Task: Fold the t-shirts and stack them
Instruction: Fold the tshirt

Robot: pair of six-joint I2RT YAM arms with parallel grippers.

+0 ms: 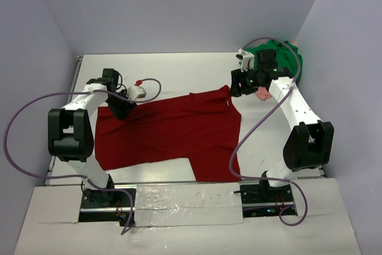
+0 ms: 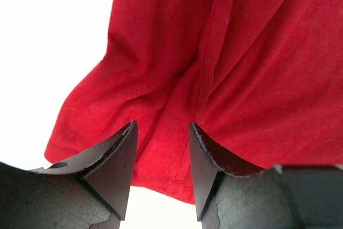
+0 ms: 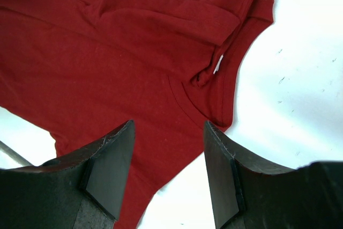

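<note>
Dark red cloth t-shirt [image 1: 173, 129] lies partly folded on the white bench [image 1: 179, 70]. Left claw [image 2: 163, 127] and right claw [image 3: 169, 124] are parted and empty. The first fold is made.

A large dark red short-sleeved t-shirt [image 1: 173, 129] lies mostly flat across the middle of the worktop [image 1: 179, 70], with its collar at the far right and its far side folded over. A bright green t-shirt [image 1: 287, 55] is crumpled in the far right corner. Just beside it, a pale pink one [image 1: 262, 94] is partly hidden.
</note>
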